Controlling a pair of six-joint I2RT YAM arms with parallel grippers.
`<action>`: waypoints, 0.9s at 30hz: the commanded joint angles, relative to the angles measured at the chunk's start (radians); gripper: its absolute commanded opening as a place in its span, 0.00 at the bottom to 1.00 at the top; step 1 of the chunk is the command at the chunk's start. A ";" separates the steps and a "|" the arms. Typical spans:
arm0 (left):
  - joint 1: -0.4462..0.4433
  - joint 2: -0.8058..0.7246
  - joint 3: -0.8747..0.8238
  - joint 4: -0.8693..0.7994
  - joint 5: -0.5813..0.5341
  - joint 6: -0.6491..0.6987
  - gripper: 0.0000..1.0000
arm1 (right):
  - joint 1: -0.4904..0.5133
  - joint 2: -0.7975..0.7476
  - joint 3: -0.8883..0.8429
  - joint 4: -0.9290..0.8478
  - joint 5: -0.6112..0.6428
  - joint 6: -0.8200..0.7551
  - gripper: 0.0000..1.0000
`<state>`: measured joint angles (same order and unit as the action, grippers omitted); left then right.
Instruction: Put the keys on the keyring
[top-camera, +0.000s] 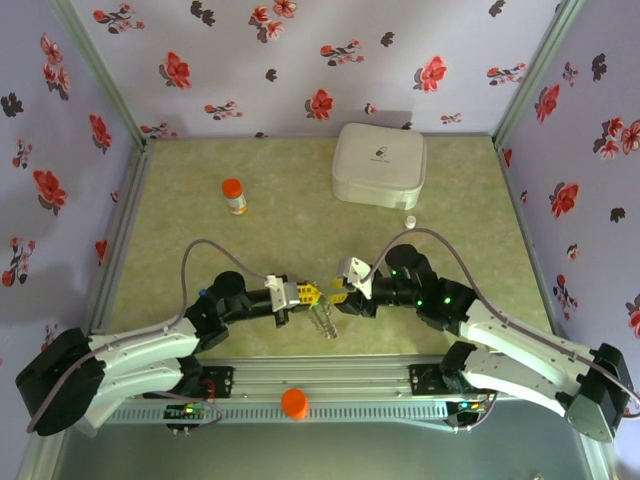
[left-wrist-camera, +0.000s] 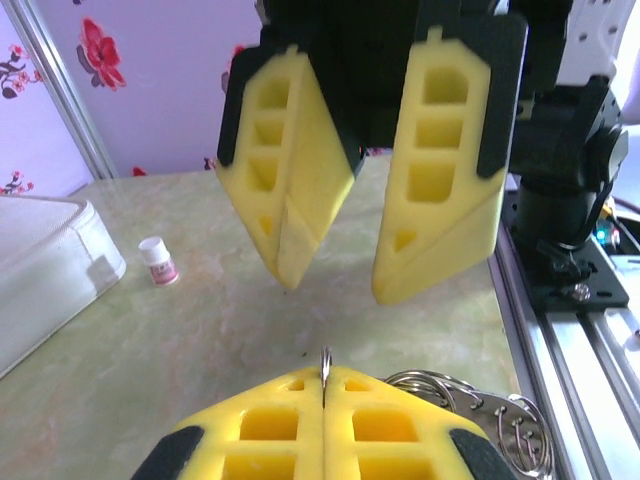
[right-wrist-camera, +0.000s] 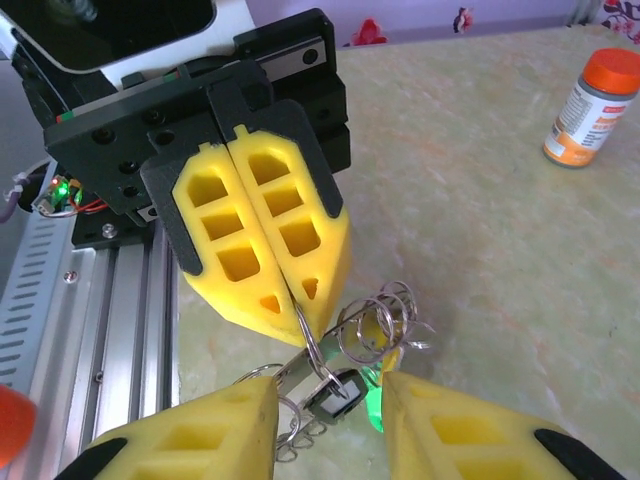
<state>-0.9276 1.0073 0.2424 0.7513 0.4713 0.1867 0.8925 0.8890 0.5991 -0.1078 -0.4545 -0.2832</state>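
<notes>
Keyring (right-wrist-camera: 378, 320) in tight left claw (right-wrist-camera: 296, 316)

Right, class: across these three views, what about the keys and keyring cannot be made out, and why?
- Top view: keys too small to count or colour-check.
- Left wrist view: keyring mostly hidden inside the shut left end effector; loose rings cut by bottom edge.
- Right wrist view: key heads masked by the loose rings at the open right end effector.
</notes>
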 joint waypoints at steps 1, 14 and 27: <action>-0.006 0.015 -0.006 0.122 0.034 -0.056 0.00 | -0.001 0.022 -0.008 0.058 -0.050 0.023 0.31; -0.005 0.054 0.002 0.204 0.076 -0.107 0.00 | 0.008 0.021 -0.031 0.086 -0.031 0.029 0.26; -0.008 0.068 0.018 0.190 0.095 -0.111 0.00 | 0.033 0.021 -0.025 0.075 -0.009 -0.007 0.18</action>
<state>-0.9295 1.0698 0.2390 0.8761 0.5358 0.0841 0.9173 0.9089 0.5758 -0.0460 -0.4740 -0.2726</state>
